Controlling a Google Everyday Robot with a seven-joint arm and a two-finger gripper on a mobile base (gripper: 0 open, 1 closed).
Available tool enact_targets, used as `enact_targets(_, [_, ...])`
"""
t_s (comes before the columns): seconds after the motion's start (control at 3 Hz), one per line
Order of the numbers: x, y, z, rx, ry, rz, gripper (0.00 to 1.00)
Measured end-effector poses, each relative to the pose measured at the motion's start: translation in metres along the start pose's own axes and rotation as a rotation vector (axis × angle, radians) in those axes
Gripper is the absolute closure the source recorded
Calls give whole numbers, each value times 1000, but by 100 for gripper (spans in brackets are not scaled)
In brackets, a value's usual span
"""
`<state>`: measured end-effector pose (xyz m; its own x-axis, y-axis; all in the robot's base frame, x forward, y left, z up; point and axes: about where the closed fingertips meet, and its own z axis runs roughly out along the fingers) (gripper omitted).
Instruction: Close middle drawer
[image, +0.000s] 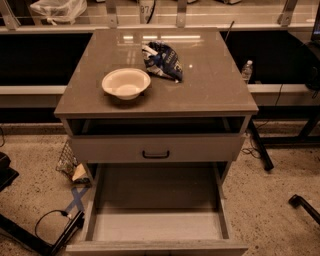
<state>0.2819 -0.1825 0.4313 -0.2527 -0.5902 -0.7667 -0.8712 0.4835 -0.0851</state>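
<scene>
The middle drawer is pulled far out toward the camera. Its long shallow pale box is empty, and its front edge lies along the bottom of the view, with the handle out of sight. Above it the uppermost drawer front with a small black bar handle sits nearly flush, with a dark gap under the countertop. The lowest drawer front is hidden below the open drawer. The gripper is not in view.
On the cabinet top stand a white bowl and a blue chip bag. A water bottle stands behind on the right. On the floor lie a black cable at left and black frame legs at right.
</scene>
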Motion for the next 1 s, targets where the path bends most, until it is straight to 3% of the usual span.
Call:
enact_targets(0.33, [-9, -1, 46, -34, 41, -50, 100])
enact_targets(0.67, [-14, -22, 74, -10, 137, -110, 100])
enact_targets(1.0, [-14, -25, 77, -5, 148, -115, 100])
